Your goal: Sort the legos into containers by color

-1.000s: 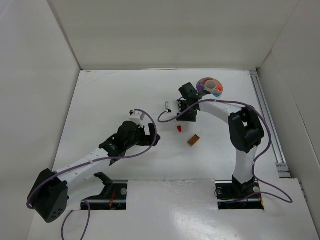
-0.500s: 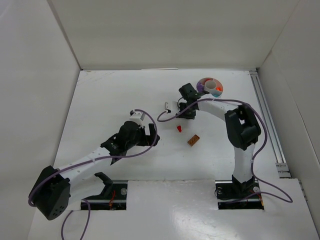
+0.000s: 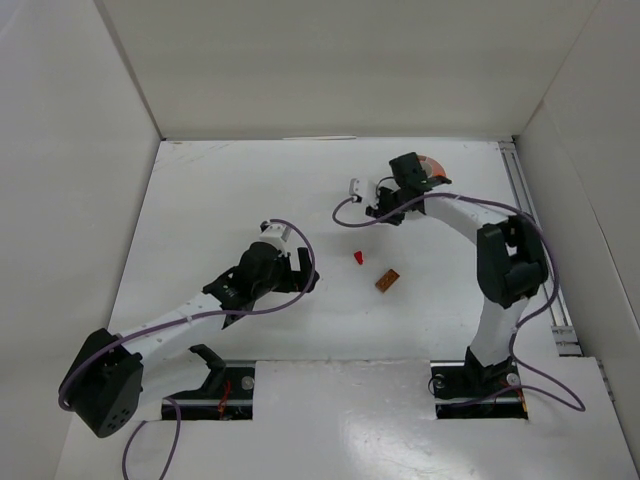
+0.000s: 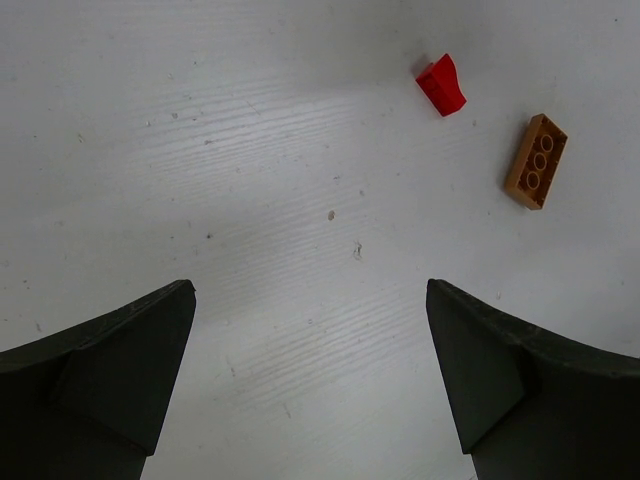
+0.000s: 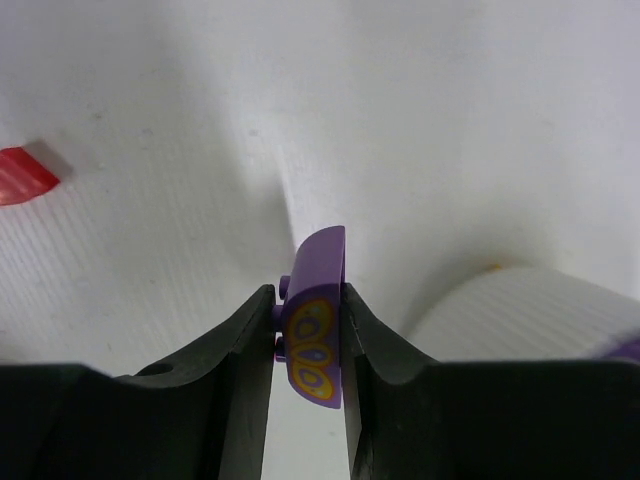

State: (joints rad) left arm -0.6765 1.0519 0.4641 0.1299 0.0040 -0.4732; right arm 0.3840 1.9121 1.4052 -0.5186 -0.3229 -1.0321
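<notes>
Lego [image 5: 318, 290], purple with yellow-blue oval print, pinched in right gripper [image 5: 308, 302], bottom centre. Left gripper [image 4: 308, 290] spread wide; red lego [image 4: 441, 84], brown lego [image 4: 535, 160] upper right.

Left half lies open to me; red piece [image 3: 359, 258] and brown brick [image 3: 387, 281] block centre; tub [image 3: 434, 170] upper right.

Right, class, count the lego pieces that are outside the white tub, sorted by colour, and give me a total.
Red: 1, the red wedge, loose on the table
Brown: 1, the brown brick, loose near the wedge
Purple: 1, the purple piece, held in the right gripper
Total: 3
</notes>
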